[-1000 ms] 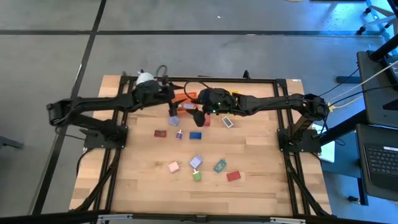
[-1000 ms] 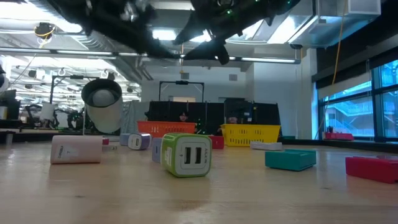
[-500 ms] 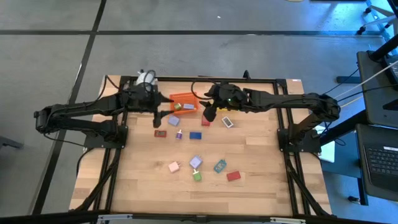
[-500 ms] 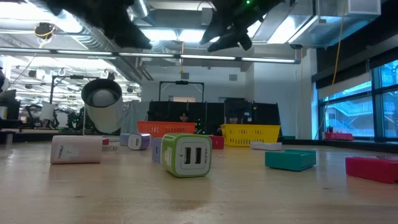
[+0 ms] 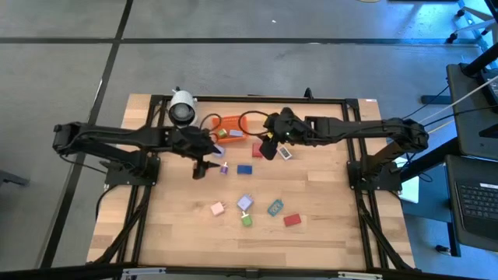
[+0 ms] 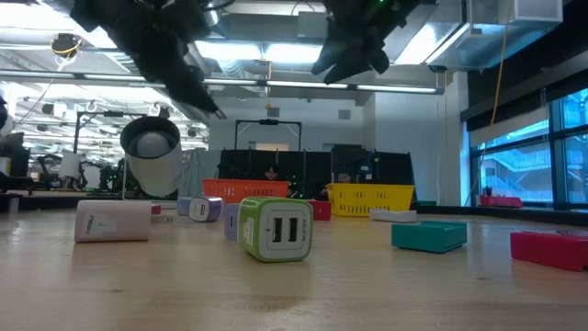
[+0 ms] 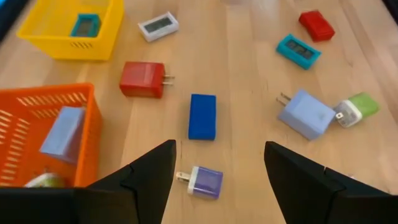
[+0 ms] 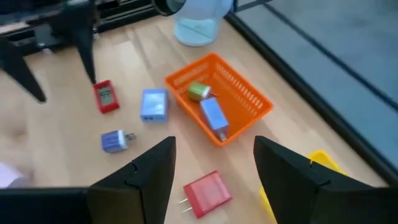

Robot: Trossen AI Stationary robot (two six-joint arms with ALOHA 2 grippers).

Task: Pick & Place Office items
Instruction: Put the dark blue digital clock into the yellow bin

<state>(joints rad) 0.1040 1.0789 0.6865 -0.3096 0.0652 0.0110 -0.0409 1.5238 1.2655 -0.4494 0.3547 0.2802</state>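
Observation:
Small office items lie scattered on the wooden table: a blue block (image 5: 244,168) (image 7: 202,116), a small lilac plug (image 5: 224,168) (image 7: 205,182), a red plug (image 5: 257,150) (image 8: 207,191), a white block (image 5: 285,153). Nearer the near edge lie pink (image 5: 217,208), lilac (image 5: 245,203), green (image 5: 247,221), teal (image 5: 275,208) and red (image 5: 292,220) ones. My left gripper (image 5: 200,168) (image 7: 217,149) is open and hangs above a flat red block (image 8: 106,96). My right gripper (image 5: 268,148) (image 8: 214,146) is open above the red plug.
An orange mesh bin (image 5: 229,124) (image 8: 217,96) near the far edge holds a lilac-blue block and a green one. A yellow bin (image 7: 71,28) beside it holds a teal block. A white cylindrical camera-like object (image 5: 182,107) stands at the far left. Bare wood lies toward the near corners.
My left gripper has moved from beside the orange bin toward the near edge, and now hangs over the flat red block. My right gripper has drawn back toward the table's right, off the orange bin. The white cylinder, partly hidden before by the left arm, now shows clearly.

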